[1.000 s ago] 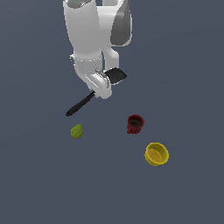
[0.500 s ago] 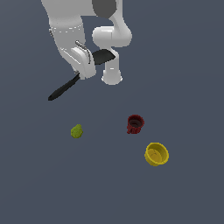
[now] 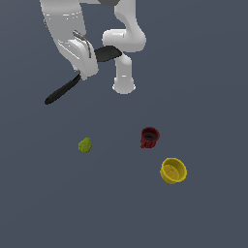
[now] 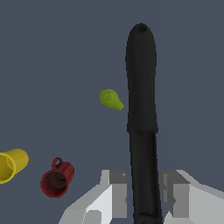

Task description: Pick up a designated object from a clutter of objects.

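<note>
The gripper [image 4: 141, 192] is clamped on the black spatula [image 3: 65, 89], holding it by the handle in the air, well above the grey floor. The red cup [image 3: 149, 137], yellow bowl [image 3: 173, 170] and lumpy green object [image 3: 85, 145] lie below, apart from each other. The pick looks essentially done; what is left is probably just a steady hold at height.

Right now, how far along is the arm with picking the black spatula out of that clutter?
Done: the gripper is shut on the black spatula, which hangs in the air clear of the surface. In hand: it holds the handle between its fingers, blade end by the robot's base. The dark red cup, yellow bowl and yellow-green object lie below, untouched. Left: little, by the look of it, beyond holding steady.
</note>
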`<state>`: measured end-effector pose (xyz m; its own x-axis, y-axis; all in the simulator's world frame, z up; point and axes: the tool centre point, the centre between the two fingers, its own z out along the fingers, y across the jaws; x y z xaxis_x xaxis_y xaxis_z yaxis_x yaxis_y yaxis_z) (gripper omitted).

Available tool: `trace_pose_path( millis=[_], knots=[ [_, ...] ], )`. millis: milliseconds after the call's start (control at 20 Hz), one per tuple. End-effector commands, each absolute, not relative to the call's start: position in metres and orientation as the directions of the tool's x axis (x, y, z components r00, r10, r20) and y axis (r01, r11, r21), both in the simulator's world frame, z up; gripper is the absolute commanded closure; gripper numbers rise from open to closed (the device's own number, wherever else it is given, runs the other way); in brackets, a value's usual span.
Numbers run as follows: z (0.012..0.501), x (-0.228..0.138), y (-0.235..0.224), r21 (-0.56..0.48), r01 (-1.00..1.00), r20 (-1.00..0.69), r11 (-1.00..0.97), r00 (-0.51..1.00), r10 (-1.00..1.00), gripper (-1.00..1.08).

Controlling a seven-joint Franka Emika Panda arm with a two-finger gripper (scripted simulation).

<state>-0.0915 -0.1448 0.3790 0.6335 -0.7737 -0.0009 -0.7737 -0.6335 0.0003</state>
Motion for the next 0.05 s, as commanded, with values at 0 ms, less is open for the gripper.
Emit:
trace_pose_path(
  millis=[0],
  knots=[
    [0.3801,-0.0908,-0.1449,0.000,-0.773,0.000,-0.634,0.634,-0.773,1.08]
  ],
)
